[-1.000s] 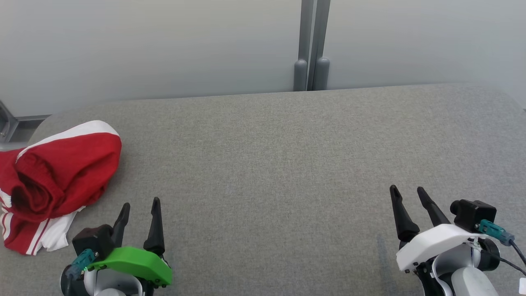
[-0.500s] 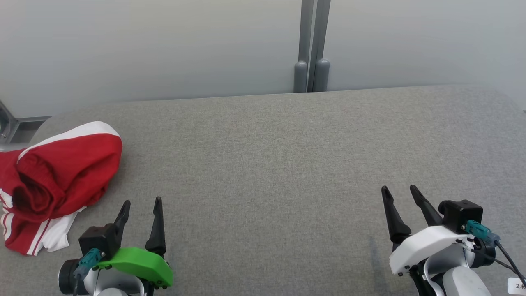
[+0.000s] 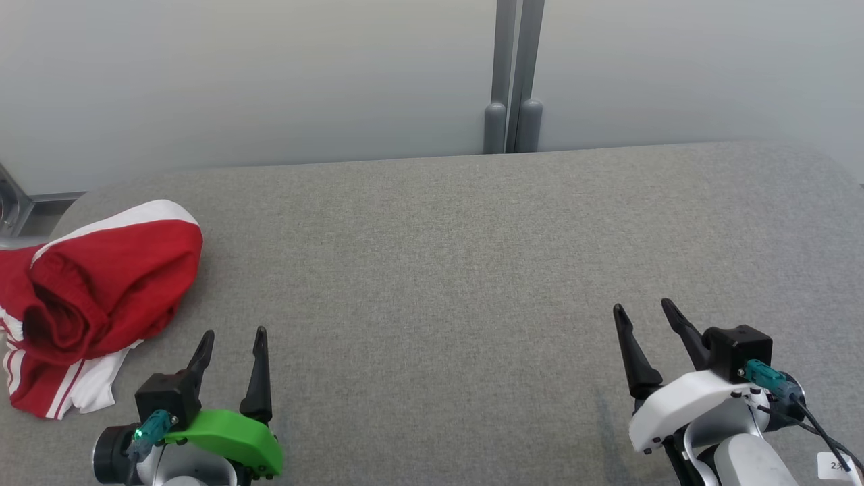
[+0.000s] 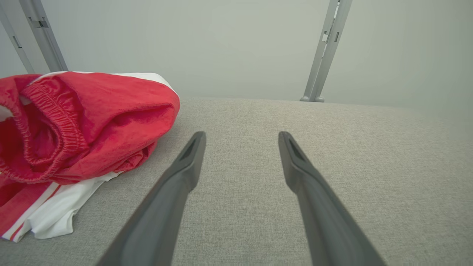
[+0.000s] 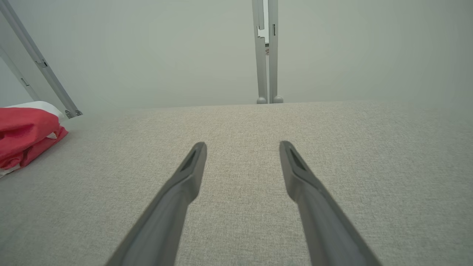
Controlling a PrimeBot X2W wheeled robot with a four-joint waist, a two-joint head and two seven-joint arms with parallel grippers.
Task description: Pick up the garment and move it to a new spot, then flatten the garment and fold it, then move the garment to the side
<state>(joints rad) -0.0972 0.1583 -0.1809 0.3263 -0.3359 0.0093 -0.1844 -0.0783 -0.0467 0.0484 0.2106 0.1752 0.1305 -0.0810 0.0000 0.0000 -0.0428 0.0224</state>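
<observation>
a crumpled red garment [image 3: 101, 283] with white stripes lies bunched at the left edge of the grey fabric surface [image 3: 439, 256], about midway between its near and far edges. in the left wrist view its gathered elastic waistband [image 4: 55, 122] curls open toward the camera, and a white panel [image 4: 63, 214] at the bottom of the heap lies flat on the fabric. the left gripper [image 3: 233, 333], with a green cover [image 3: 223, 439] on its wrist, sits by the near edge toward the left corner, just beside the garment's near end and to its right, not touching it. its two dark fingers [image 4: 184, 173] stand spread apart with nothing between them but bare fabric, the tips pointing toward the far edge. the right gripper [image 3: 642, 306], with a white cover [image 3: 682, 405] on its wrist, is by the near edge toward the right corner, well apart from the garment. its fingers are likewise spread wide and empty, leaning a little to the left. the middle of the surface between the two grippers is bare. beyond the far edge rises a pale wall [image 3: 270, 74], with a grey double post [image 3: 511, 74] standing at about the middle of that edge.
</observation>
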